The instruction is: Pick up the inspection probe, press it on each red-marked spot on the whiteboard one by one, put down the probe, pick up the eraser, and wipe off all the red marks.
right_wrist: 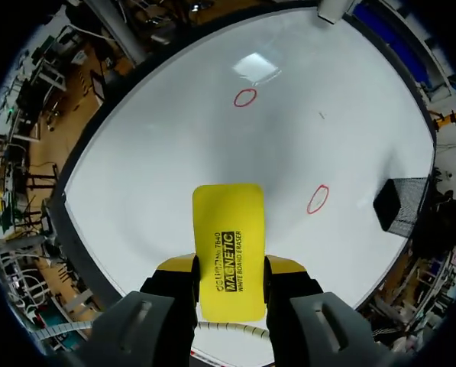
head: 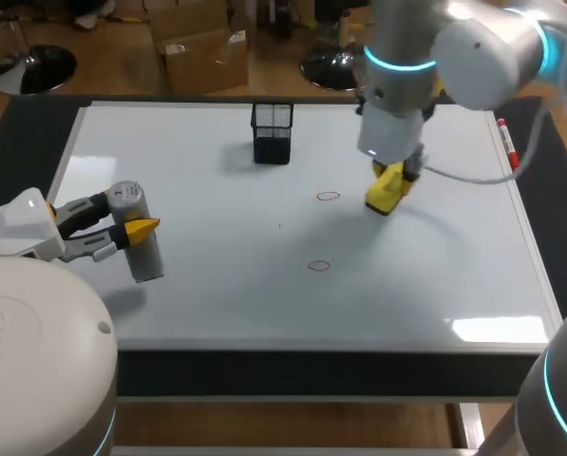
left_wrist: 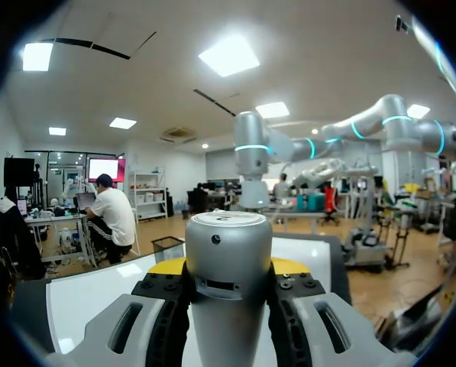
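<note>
The inspection probe [head: 139, 237], a silver cylinder, is held upright above the whiteboard's [head: 217, 313] left side, and my left gripper [head: 131, 224] is shut on it. In the left wrist view the probe [left_wrist: 228, 260] fills the gap between the yellow-tipped fingers [left_wrist: 289, 266]. My right gripper [head: 394, 176] is shut on the yellow eraser [head: 386, 190], held low over the board just right of the upper red circle [head: 328, 197]. A second red circle [head: 318, 265] lies nearer the front. From the right wrist, the eraser [right_wrist: 229, 245] sticks out ahead of the gripper [right_wrist: 229, 281], with both circles [right_wrist: 317, 199] [right_wrist: 245, 98] beyond it.
A black mesh pen holder [head: 272, 131] stands at the back middle of the board. A red marker [head: 506, 142] lies along the right edge. The pen holder [right_wrist: 402, 205] also shows in the right wrist view, beside the nearer circle.
</note>
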### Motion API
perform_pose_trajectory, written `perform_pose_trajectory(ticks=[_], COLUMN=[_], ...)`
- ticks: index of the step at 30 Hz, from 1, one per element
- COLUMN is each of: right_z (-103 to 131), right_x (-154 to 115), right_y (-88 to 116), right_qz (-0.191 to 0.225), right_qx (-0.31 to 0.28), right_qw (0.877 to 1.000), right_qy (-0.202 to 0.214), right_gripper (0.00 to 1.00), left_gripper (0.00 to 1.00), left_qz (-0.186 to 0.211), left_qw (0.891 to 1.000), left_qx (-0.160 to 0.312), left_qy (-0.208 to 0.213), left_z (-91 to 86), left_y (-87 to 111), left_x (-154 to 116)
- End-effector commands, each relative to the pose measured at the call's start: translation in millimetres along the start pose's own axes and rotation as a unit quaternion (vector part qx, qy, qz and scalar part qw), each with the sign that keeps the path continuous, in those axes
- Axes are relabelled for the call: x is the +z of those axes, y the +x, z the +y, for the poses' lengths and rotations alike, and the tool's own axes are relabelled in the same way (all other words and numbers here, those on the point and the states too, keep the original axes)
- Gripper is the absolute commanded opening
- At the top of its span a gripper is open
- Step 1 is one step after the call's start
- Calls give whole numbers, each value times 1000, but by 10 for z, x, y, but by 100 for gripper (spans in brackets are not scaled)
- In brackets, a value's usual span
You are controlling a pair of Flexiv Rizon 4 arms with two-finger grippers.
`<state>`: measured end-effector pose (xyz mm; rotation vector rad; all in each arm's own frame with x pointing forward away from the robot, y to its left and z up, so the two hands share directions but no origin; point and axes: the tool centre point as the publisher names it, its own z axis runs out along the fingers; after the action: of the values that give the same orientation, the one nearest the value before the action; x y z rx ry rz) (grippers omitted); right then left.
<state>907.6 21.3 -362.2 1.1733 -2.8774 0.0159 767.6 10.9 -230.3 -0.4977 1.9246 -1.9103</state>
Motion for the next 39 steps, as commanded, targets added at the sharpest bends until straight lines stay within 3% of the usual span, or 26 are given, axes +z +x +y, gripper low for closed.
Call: perform_pose_trajectory(ticks=[1,10,19,39], right_z=[-131,-322,-386,-381], right_x=[9,28,100,135], right_y=[359,786,1022,1061], right_qz=[-29,-35,-30,-38], right_qx=[21,87,119,125], right_qw=[999,996,992,991], right_qy=[-7,-7,-10,-12], right_gripper=[0,0,0,0], left_gripper=[0,0,0,0], left_qz=[0,0,0,0], left_qw=[1000,1000,1000,1000], left_qx=[0,0,0,0], left_qy=[0,0,0,0], left_z=[-14,-14,-14,-14], left_y=[5,5,5,5], left_x=[-5,-5,-5,-5])
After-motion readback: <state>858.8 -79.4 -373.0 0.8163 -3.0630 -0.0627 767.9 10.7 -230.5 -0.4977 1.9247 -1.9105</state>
